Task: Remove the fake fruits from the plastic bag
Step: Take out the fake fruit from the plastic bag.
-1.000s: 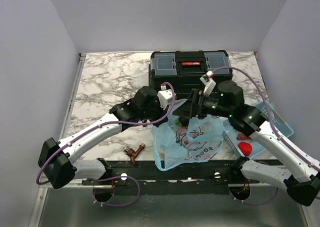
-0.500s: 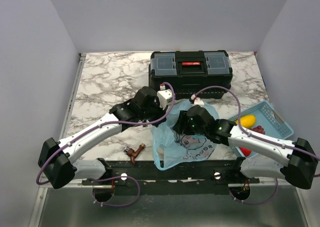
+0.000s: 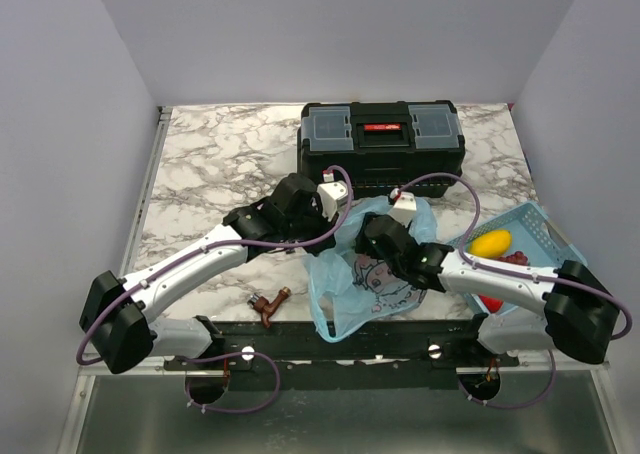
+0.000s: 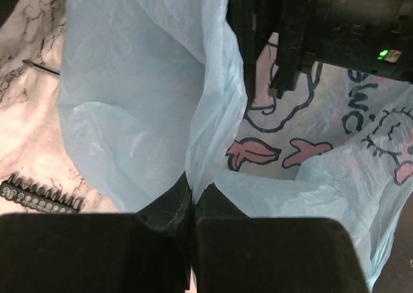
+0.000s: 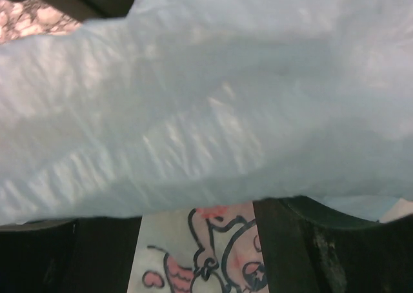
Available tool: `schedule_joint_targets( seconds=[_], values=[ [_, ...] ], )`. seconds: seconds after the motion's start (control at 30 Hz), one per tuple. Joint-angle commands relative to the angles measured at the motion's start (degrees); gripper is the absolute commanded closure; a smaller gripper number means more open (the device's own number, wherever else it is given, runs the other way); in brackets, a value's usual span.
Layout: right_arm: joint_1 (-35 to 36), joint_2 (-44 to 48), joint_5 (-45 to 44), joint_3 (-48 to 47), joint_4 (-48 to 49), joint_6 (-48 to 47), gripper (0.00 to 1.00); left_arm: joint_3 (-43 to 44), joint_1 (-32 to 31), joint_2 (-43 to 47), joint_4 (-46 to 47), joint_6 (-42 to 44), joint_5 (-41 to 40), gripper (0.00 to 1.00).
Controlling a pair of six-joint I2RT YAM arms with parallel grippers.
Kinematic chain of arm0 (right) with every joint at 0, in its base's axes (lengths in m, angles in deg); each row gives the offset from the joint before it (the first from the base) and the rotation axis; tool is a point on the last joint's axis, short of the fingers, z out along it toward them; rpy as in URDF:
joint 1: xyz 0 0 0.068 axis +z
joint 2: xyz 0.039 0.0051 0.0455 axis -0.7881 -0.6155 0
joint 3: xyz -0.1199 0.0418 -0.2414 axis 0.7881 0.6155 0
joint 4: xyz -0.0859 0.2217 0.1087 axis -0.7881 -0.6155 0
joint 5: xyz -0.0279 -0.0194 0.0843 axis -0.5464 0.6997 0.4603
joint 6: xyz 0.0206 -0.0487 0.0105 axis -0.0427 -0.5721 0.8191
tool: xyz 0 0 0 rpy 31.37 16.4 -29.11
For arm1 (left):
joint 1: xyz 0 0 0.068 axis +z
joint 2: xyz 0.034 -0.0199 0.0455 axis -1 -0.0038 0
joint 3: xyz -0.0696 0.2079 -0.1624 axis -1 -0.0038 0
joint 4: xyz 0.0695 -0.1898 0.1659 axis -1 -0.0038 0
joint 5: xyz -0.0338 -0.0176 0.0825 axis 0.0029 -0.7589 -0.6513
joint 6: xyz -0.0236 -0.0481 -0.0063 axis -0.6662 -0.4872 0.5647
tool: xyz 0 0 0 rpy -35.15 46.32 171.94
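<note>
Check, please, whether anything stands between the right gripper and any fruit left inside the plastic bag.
Yes: a fold of the plastic bag itself hangs across the right wrist view, just ahead of the open right gripper, hiding what lies beyond. No fruit shows there. The left gripper pinches the bag's rim.

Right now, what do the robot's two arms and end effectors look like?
Both the left arm and right arm have white shells and black joints. A purple cable loops along each. The left end effector is black, with two blocky fingers. A green light glows on the right arm's black wrist.
</note>
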Motion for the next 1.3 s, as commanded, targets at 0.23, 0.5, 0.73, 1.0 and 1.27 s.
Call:
schedule_joint_targets(
  seconds=[0.23, 0.5, 0.73, 1.0, 1.27],
  values=[
    [0.1, -10.0, -10.4, 2.6, 17.1, -4.5, 0.1, 0.6, -0.9, -1.6, 0.3, -0.7, 2.2, 1.0],
    [0.2, -19.1, -11.2, 2.1, 25.3, -5.3, 0.11, 1.0, -1.0, -1.8, 0.1, -0.4, 1.6, 1.0],
    [0.2, -20.0, -12.9, 2.9, 28.4, -6.1, 0.35, 1.1, -0.9, -1.9, 0.0, -0.3, 1.2, 1.0],
    [0.1, -10.5, -8.5, 7.7, 27.2, -8.0, 0.7, 1.5, -0.9, -2.0, -0.3, 0.1, -0.4, 1.0],
    [0.2, 3.3, 7.5, 8.4, 13.3, -5.6, 0.83, 2.1, -1.0, -2.1, -1.0, 0.9, -3.0, 1.0]
  ],
)
